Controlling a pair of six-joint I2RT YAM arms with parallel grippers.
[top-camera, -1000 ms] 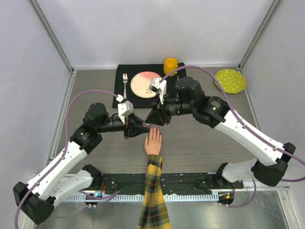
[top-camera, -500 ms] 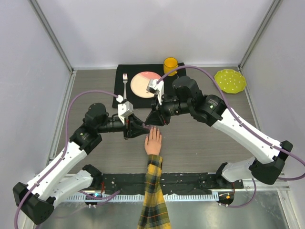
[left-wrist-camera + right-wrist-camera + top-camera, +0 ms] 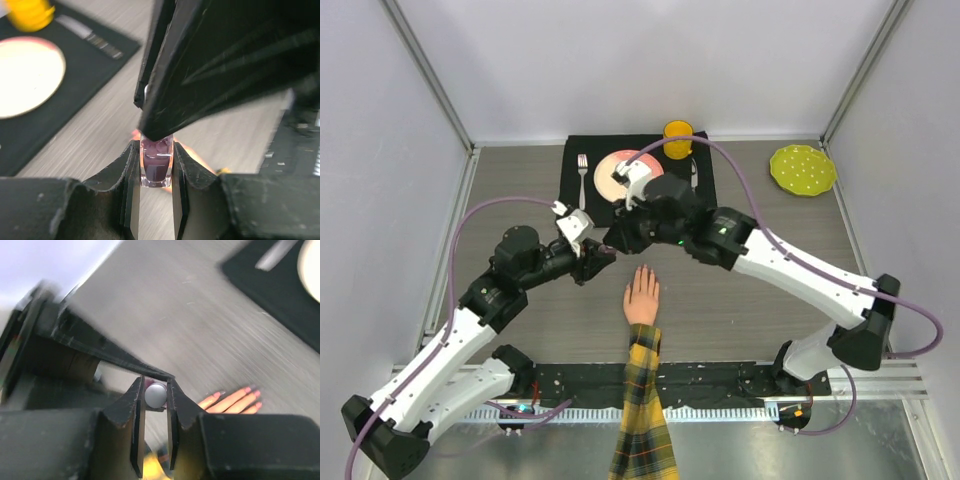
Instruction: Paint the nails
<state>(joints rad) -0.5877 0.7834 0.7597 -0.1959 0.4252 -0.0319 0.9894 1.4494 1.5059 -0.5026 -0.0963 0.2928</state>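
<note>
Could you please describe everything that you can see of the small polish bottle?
The polish bottle is small and clear-walled, glass by its look, with dark purple liquid inside. The left gripper clamps its two sides between its fingers. Its rounded white cap sits between the fingers of the right gripper, which closes on it from the opposite end. The top view shows only a bit of the bottle between both grippers.

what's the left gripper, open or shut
Shut: the left gripper squeezes the purple polish bottle between its fingers; the right gripper clamps the white cap.
</note>
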